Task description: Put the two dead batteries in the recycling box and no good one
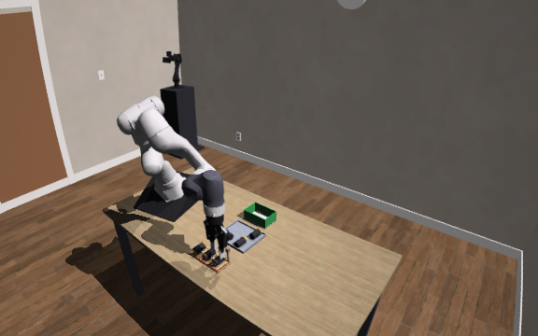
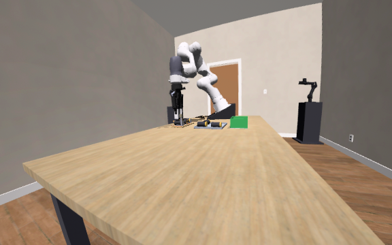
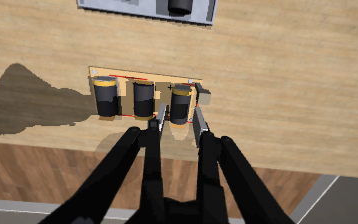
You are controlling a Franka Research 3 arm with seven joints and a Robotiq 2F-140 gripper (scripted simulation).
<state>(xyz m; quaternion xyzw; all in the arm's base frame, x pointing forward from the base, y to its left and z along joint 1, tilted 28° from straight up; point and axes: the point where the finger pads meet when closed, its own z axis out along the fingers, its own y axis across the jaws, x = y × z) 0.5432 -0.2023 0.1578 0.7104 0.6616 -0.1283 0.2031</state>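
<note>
Over wooden board (image 3: pixel 145 95), cylindrical battery (image 3: pixel 181 104), fingers astride

Grey tray (image 3: pixel 190 15) cut off above.

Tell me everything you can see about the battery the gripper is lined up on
The battery is a dark cylinder with a gold band at its far end. It lies on its side in the tan holder board, the slot nearest the small grey block, parallel to two others. The gripper has a finger on each side of its near end, partly closed; whether the fingers touch it is unclear.
</note>
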